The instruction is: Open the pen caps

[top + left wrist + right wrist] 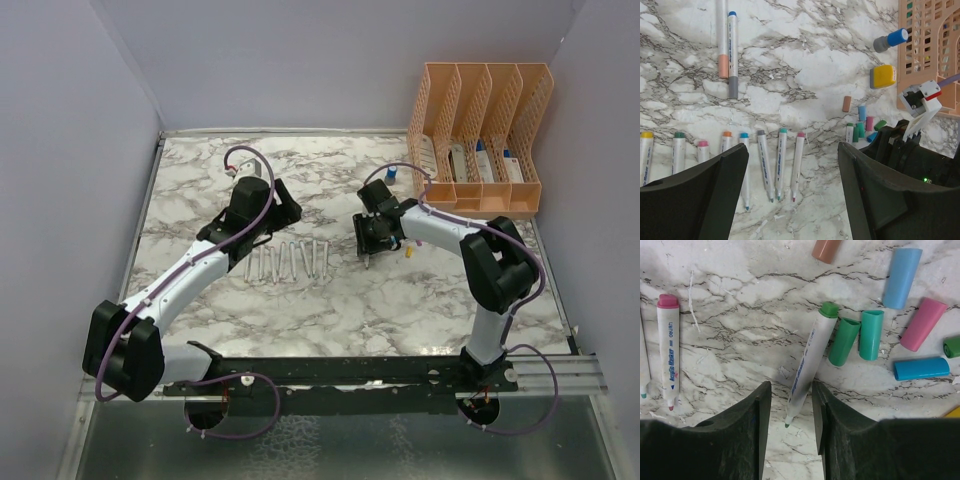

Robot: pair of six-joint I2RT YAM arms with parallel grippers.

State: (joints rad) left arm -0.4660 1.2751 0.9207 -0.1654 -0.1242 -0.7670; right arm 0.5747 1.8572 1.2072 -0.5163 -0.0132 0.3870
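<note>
Pen caps, small coloured plastic tubes (871,335), lie loose in a cluster beside my right gripper (791,390), whose jaws stand apart around a bare-tipped, green-ended white pen (807,357). My left gripper (792,147) hangs wide, holding nothing. Two white pens beyond (733,50) look capped yet: mostly done, I'd say.

Frame edges crop a green cap (953,346) and peach cap (825,249).

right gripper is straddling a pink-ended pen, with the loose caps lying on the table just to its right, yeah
Not quite. The pen that the right gripper straddles has a green end, not a pink one, as the right wrist view shows. The loose caps do lie on the table just to its right.
</note>
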